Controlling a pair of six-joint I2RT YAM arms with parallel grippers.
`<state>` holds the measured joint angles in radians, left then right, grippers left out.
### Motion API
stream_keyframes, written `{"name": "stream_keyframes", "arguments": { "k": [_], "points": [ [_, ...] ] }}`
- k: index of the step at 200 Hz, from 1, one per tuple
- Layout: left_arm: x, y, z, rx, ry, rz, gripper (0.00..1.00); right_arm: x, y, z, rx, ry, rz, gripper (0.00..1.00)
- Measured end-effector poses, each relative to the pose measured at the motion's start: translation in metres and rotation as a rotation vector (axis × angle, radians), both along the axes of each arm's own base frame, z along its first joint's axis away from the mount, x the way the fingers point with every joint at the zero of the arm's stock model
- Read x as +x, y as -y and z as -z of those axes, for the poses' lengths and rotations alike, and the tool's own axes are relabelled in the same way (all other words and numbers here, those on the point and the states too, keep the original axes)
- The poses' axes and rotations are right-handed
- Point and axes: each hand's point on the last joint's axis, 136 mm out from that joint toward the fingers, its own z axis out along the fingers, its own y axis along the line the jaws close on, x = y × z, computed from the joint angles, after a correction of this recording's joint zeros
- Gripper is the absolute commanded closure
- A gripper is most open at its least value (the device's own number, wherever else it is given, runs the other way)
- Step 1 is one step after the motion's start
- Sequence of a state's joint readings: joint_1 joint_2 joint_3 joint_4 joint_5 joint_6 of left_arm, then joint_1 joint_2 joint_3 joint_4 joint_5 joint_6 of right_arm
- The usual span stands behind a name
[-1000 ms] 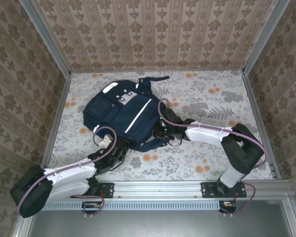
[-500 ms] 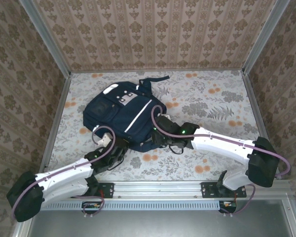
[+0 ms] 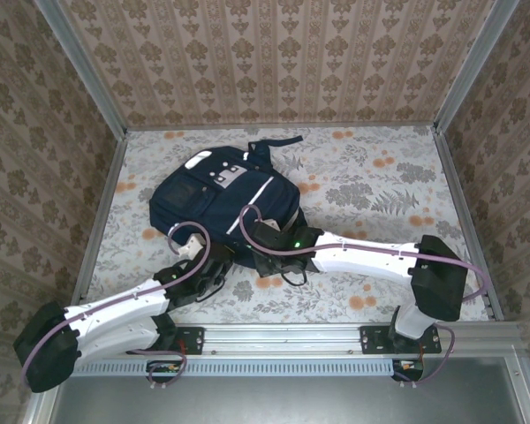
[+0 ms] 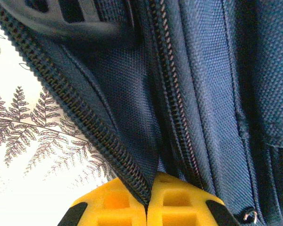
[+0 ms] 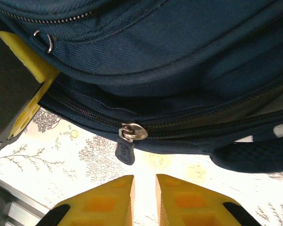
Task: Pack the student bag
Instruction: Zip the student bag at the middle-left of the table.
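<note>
The student bag (image 3: 216,199), navy with white stripes and patches, lies flat at the back left of the table. My left gripper (image 3: 221,263) is at its near edge. In the left wrist view its yellow fingers (image 4: 148,200) are shut on the bag's zipper edge (image 4: 108,141), with the fabric pinched between them. My right gripper (image 3: 254,246) sits just to the right at the same edge. In the right wrist view that gripper (image 5: 145,188) stands a narrow gap apart with nothing between its fingers. A metal zip slider (image 5: 133,132) with a dark pull tab (image 5: 125,151) hangs just beyond it.
A floral cloth (image 3: 380,185) covers the table, with patterned walls (image 3: 503,177) on three sides and a metal rail (image 3: 283,336) along the near edge. A dark strap (image 3: 278,141) trails from the bag's far end. The left gripper's yellow finger (image 5: 26,61) shows in the right wrist view.
The right arm has swung left along the bag's near edge, bringing its gripper close to the left gripper. The left gripper has kept its hold.
</note>
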<state>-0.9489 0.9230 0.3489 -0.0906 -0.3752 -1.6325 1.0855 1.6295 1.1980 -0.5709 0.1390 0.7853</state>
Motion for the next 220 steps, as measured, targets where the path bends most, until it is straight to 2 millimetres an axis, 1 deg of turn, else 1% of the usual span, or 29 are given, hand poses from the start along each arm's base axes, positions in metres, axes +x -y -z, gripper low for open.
{"name": "stream_keyframes", "arguments": {
  "k": [26, 64, 100, 110, 116, 157, 174, 206, 216, 220],
  "points": [
    [0.000, 0.000, 0.000, 0.000, 0.000, 0.000, 1.00, 0.000, -0.015, 0.000, 0.046, -0.021, -0.012, 0.83],
    [0.000, 0.000, 0.000, 0.000, 0.000, 0.000, 1.00, 0.002, -0.022, 0.002, 0.058, -0.033, -0.004, 0.82],
    [0.000, 0.000, 0.000, 0.001, 0.001, 0.001, 1.00, 0.004, -0.020, 0.015, 0.013, -0.056, 0.012, 0.79],
    [0.000, 0.000, 0.000, 0.002, 0.001, 0.002, 1.00, 0.004, -0.018, 0.018, -0.005, -0.061, 0.018, 0.75],
    [0.000, 0.000, 0.000, 0.002, 0.001, 0.002, 1.00, 0.004, -0.017, 0.020, -0.015, -0.063, 0.024, 0.75],
    [0.000, 0.000, 0.000, 0.003, 0.003, 0.000, 1.00, 0.012, -0.013, 0.020, -0.054, -0.042, 0.061, 0.70],
    [0.000, 0.000, 0.000, 0.003, 0.003, 0.000, 1.00, 0.014, -0.013, 0.021, -0.059, -0.036, 0.066, 0.64],
    [0.000, 0.000, 0.000, 0.003, 0.003, 0.000, 1.00, 0.019, -0.017, 0.024, -0.073, -0.028, 0.076, 0.62],
    [0.000, 0.000, 0.000, 0.003, 0.004, 0.000, 1.00, 0.020, -0.017, 0.026, -0.081, -0.028, 0.078, 0.63],
    [0.000, 0.000, 0.000, 0.003, 0.003, 0.000, 1.00, 0.021, -0.017, 0.026, -0.083, -0.027, 0.080, 0.66]
  ]
}}
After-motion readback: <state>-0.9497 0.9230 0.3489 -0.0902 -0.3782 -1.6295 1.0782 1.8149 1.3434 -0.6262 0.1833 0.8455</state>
